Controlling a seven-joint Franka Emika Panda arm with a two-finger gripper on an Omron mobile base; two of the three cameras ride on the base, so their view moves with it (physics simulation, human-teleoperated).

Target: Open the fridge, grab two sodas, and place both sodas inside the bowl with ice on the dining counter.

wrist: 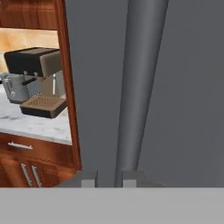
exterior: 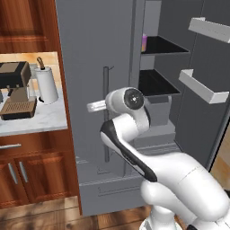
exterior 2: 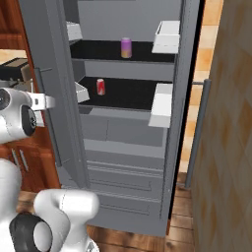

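Standing with its right door swung wide, the fridge [exterior 2: 128,128] is half opened; both sodas, pink [exterior 2: 126,47] and red [exterior 2: 100,86], sit on shelves. Gripper [wrist: 109,177] is at the left door's handle [wrist: 138,87]. Grabbing and bowl placement remain.

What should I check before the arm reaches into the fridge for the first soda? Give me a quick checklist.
1. Right fridge door swung open: ok.
2. Left fridge door open: not ok, it looks only partly open.
3. Red and white can upright on the lower shelf: ok.
4. Pink-purple can upright on the upper shelf: ok.
5. Gripper open for grasping: ok, fingers apart, at the left door's bar handle.
6. Gripper gripping the handle: cannot tell.
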